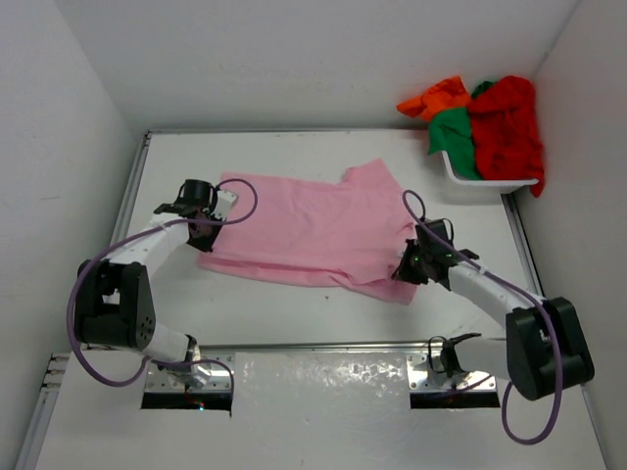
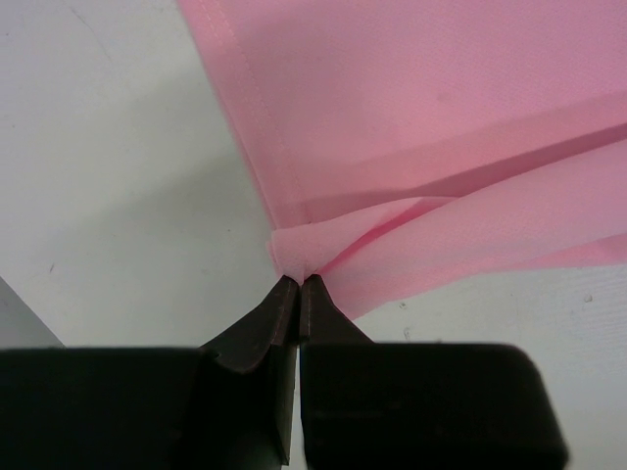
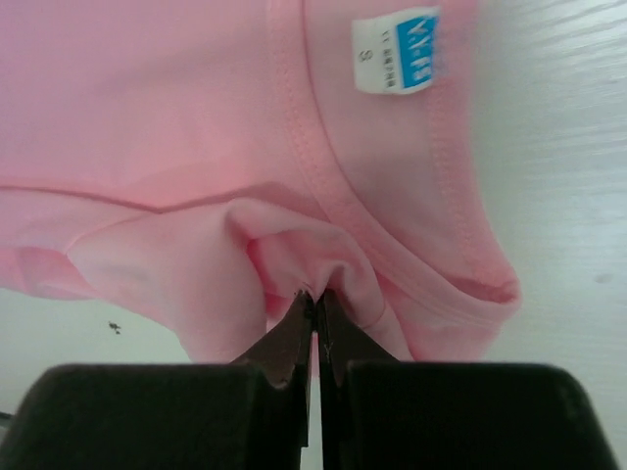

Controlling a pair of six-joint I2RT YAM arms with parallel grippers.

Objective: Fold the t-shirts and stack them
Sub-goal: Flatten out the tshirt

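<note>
A light pink t-shirt (image 1: pixel 313 230) lies spread on the white table, partly folded over itself. My left gripper (image 1: pixel 203 238) is shut on the shirt's near left corner, pinching a fold of pink cloth (image 2: pixel 299 257) at the fingertips (image 2: pixel 299 282). At the shirt's near right side my right gripper (image 1: pixel 404 269) is shut on a bunch of pink fabric (image 3: pixel 294 264) beside the collar, whose blue-and-white label (image 3: pixel 395 54) shows. The red t-shirt (image 1: pixel 507 122), green t-shirt (image 1: pixel 454 137) and orange t-shirt (image 1: pixel 439 96) are piled in the basket.
The white basket (image 1: pixel 490 182) stands at the table's far right corner against the wall. White walls close in the table on the left, back and right. Both arm bases sit on metal plates at the near edge.
</note>
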